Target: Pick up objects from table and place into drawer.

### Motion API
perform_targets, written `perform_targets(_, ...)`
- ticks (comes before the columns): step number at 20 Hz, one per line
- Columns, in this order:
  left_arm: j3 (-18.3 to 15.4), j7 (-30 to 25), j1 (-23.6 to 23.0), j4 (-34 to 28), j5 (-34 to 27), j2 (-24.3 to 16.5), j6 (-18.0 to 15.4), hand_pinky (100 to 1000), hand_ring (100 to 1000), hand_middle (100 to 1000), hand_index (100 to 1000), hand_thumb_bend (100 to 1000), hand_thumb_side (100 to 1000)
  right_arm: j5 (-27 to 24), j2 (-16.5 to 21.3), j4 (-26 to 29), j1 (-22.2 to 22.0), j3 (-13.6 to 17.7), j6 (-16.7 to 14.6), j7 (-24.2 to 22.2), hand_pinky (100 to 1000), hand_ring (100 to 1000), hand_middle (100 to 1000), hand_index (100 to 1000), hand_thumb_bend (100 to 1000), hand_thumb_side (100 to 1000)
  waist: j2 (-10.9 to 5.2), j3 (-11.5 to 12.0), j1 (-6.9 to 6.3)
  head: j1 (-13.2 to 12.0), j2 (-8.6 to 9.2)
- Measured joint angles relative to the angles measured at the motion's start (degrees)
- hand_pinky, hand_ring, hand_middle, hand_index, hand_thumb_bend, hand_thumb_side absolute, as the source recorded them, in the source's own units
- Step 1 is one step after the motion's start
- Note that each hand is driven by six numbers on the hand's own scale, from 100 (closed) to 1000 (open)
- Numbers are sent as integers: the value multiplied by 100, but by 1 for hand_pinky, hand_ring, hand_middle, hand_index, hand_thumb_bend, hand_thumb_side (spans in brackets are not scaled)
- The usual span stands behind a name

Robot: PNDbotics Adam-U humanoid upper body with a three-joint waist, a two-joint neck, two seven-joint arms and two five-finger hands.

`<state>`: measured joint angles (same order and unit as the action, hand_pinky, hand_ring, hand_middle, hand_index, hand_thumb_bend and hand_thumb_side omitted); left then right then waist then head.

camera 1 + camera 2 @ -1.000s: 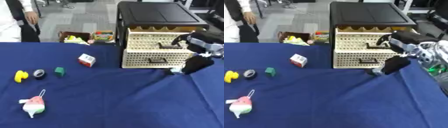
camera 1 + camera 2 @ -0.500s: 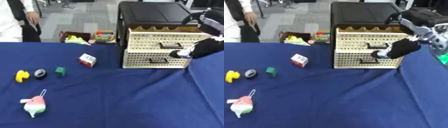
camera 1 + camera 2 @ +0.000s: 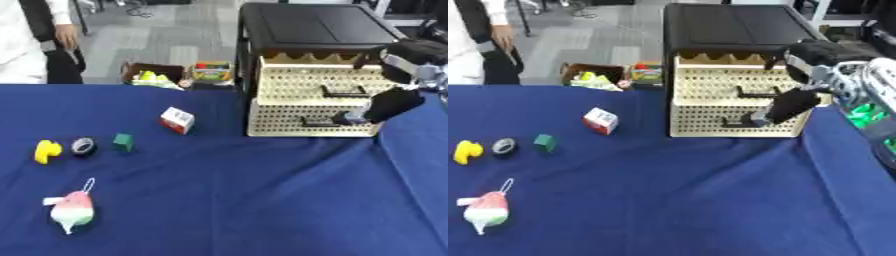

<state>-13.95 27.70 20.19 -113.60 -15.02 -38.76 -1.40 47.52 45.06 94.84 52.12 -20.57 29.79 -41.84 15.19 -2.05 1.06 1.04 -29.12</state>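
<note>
A beige perforated drawer unit [image 3: 306, 92] with a black top stands at the back right of the blue table; both drawers look closed. My right hand [image 3: 388, 105] reaches in from the right, and its tip sits at the right end of the lower drawer's handle [image 3: 322, 121]. On the left lie a white and red box [image 3: 177, 120], a green cube [image 3: 122, 142], a black tape roll [image 3: 83, 146], a yellow piece [image 3: 45, 151] and a watermelon-shaped toy [image 3: 72, 210]. My left hand shows in neither view.
The blue cloth [image 3: 254, 200] covers the whole table. Beyond the far edge, on the floor, are a cardboard box [image 3: 153, 77] of items and a colourful box [image 3: 210, 72]. A person [image 3: 31, 45] stands at the far left. Something green [image 3: 866, 112] glows on my right arm.
My right hand shifted a little near the lower drawer, staying at about the same height. The objects on the left stay put.
</note>
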Motion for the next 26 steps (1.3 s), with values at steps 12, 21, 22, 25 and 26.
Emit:
perform_targets(12,-2,-3,-5,0,-2,2,-1,400,482,538,822,173,704,147,-334,-639,253,-128,0,0,100,100,100,857,650,464,13,56,4,12,5)
perform_targets(21,-16,-4,-16,0,-2,5,0,399,481,537,819,173,704,116,-447,-1024,280,-199,0,0,100,100,100,853,645,449,45,61,7,14,6)
perform_targets(22,-21,-4,-19,0,-2,5,0,399,481,537,819,173,704,89,-466,-1083,274,-219,0,0,100,100,100,853,645,448,52,66,7,15,7)
perform_targets(25,-35,-4,-34,0,-2,7,0,398,480,537,819,173,704,25,-503,-1219,250,-259,2,2,100,100,100,852,645,444,62,70,8,21,21)
perform_targets(26,-35,-4,-35,0,-2,7,0,398,480,537,819,172,703,14,-507,-1260,236,-276,3,3,100,100,100,851,644,442,67,70,8,24,29)
